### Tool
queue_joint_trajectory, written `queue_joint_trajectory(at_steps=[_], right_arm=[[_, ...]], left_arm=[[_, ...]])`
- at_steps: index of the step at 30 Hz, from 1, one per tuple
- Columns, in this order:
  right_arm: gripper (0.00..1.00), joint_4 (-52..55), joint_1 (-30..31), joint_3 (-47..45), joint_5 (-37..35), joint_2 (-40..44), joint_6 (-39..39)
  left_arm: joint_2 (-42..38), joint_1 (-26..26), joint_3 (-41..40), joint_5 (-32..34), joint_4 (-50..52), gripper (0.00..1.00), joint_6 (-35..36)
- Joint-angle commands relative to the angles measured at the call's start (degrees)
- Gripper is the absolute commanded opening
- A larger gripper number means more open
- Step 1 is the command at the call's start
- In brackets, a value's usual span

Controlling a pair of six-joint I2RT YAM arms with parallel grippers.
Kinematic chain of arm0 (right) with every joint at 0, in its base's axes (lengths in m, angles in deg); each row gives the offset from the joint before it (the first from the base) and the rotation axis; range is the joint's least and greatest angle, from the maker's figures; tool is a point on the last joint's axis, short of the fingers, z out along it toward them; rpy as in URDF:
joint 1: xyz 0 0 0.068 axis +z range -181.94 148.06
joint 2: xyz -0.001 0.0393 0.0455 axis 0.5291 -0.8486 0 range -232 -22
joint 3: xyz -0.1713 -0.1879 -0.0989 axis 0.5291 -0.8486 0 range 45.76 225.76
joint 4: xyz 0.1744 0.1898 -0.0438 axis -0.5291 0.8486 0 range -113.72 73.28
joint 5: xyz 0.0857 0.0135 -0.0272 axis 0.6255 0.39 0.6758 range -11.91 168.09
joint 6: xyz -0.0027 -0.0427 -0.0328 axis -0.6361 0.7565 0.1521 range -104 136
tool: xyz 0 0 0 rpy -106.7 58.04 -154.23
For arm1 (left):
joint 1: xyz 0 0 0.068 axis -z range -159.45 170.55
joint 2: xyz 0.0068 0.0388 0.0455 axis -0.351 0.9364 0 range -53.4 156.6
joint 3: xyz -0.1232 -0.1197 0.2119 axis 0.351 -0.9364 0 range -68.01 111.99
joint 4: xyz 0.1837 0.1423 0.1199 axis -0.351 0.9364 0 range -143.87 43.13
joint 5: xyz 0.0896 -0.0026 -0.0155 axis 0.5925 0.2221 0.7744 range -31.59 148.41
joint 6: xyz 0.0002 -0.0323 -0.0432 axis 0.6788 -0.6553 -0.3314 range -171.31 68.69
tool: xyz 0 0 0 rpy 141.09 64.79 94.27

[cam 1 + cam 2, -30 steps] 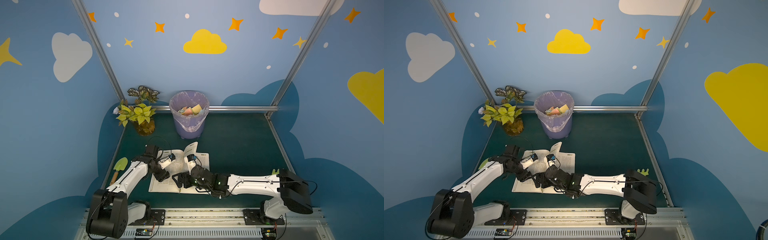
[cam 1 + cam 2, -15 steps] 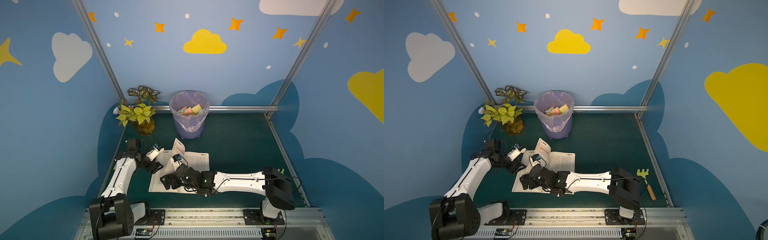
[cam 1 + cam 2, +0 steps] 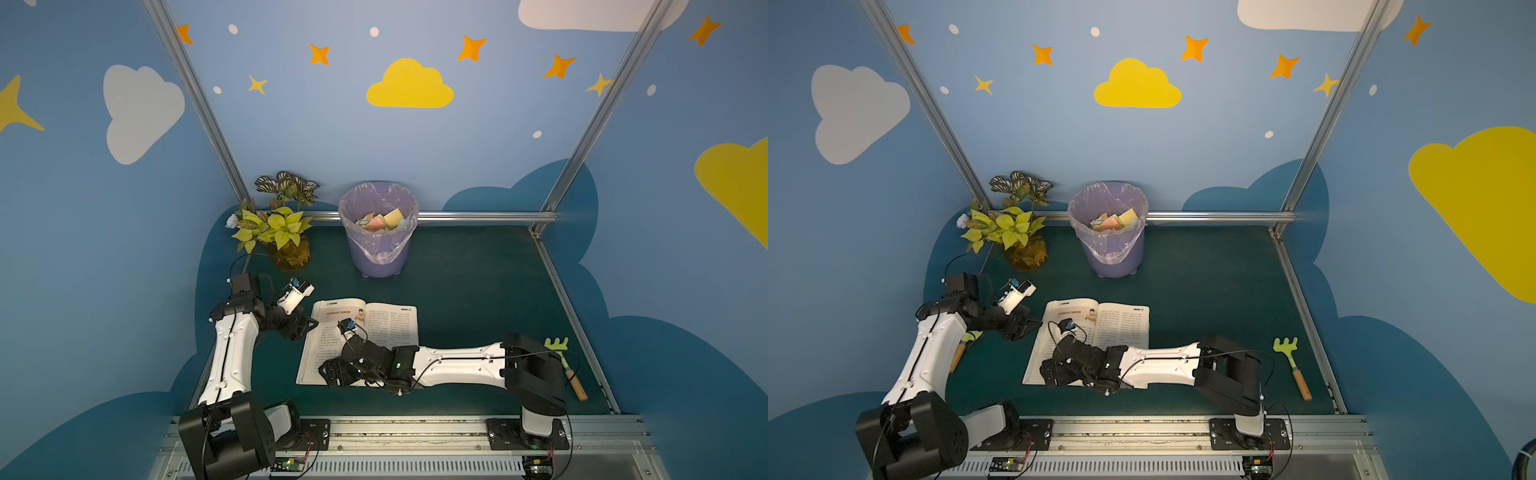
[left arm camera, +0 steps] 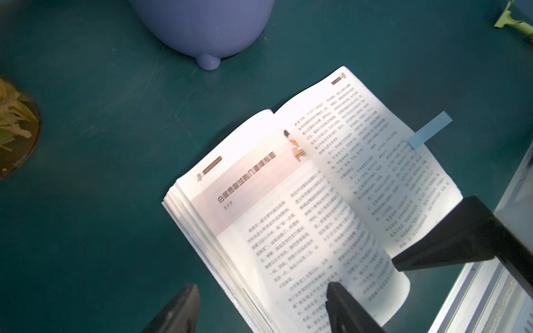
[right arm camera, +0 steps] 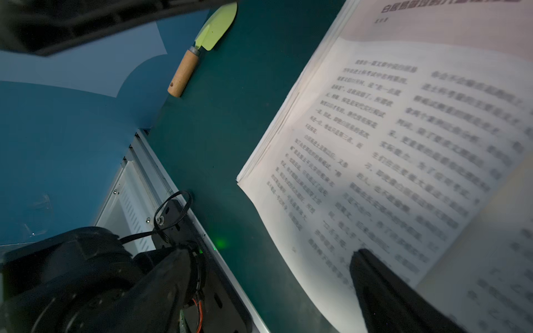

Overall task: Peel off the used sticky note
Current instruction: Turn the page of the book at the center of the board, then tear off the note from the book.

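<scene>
Cf. 1 s ago: lifted page now flat; left gripper [image 3: 311,328] withdrawn beside left edge of open white paper book [image 3: 386,320], jaws apart, empty; right gripper [image 3: 328,376], jaws wide, low over its near-left corner. At right page edge, pale blue sticky note [image 4: 429,130] overhangs open dark green mat [image 3: 478,291].

pale blue sticky note [image 4: 429,130], lilac bin [image 3: 376,254], dark green mat [image 3: 478,282]

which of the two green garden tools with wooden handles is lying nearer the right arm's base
The pronged green rake, lying beside the right arm. The flat-bladed green trowel lies by the left arm instead.
</scene>
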Motion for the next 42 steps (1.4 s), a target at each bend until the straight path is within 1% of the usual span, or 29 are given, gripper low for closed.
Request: queue_joint_trajectory(at_steps=[1, 6, 7, 9, 11, 14, 17, 19, 22, 26, 31, 33, 38, 42], right_arm=[[0.94, 1.7, -0.7, -4.4, -2.7, 6.7, -0.4], [0.96, 8.2, -3.0, -12.4, -8.9, 16.7, -0.3], [0.96, 10.2, -3.9, -15.1, -11.1, 19.8, -1.2], [0.96, 13.4, -5.4, -19.5, -14.6, 24.3, -4.4], [0.96, 15.5, -7.7, -24.0, -16.4, 29.2, -6.7], [0.95, 17.2, -12.3, -30.7, -15.0, 35.9, -8.6], [0.95, 16.1, -16.8, -36.9, -11.8, 41.3, -10.1], [0.94, 14.1, -19.1, -39.8, -8.9, 43.3, -10.2], [0.92, 9.7, -22.1, -43.1, -5.3, 44.9, -10.4], [0.86, 3.8, -24.8, -45.5, -1.0, 43.2, -10.4], [0.73, -3.1, -26.7, -46.0, 5.3, 37.2, -9.9], [0.67, -6.2, -26.9, -46.0, 7.0, 35.1, -10.1], [0.52, -8.7, -27.2, -44.9, 9.3, 31.4, -8.6], [0.45, -8.1, -27.8, -44.2, 8.8, 30.2, -7.6]], left_arm=[[-3.0, 2.8, 1.4, -1.8, 3.0, 0.74, -0.3], [-4.7, 13.5, 1.5, 3.4, 2.6, 0.74, -4.5], [-4.5, 17.1, 1.4, 4.4, 2.2, 0.74, -5.9], [-3.8, 22.1, 1.1, 6.2, 0.9, 0.74, -8.2], [-2.8, 27.4, 0.5, 8.2, -1.0, 0.74, -10.3], [-0.9, 34.0, -0.6, 10.2, -5.1, 0.74, -13.3], [1.6, 40.8, -1.4, 12.8, -9.6, 0.74, -16.0], [3.6, 44.9, -1.9, 14.4, -12.9, 0.74, -16.9], [7.7, 49.5, -1.5, 17.1, -17.0, 0.74, -18.0], [15.0, 53.0, 1.4, 18.9, -19.5, 0.74, -18.7], [23.2, 55.0, 5.9, 20.1, -19.9, 0.74, -19.8], [26.8, 55.7, 7.8, 22.4, -19.8, 0.73, -19.8], [33.0, 57.0, 12.0, 25.4, -19.8, 0.71, -20.3], [35.9, 57.8, 14.3, 27.0, -20.1, 0.68, -20.1]])
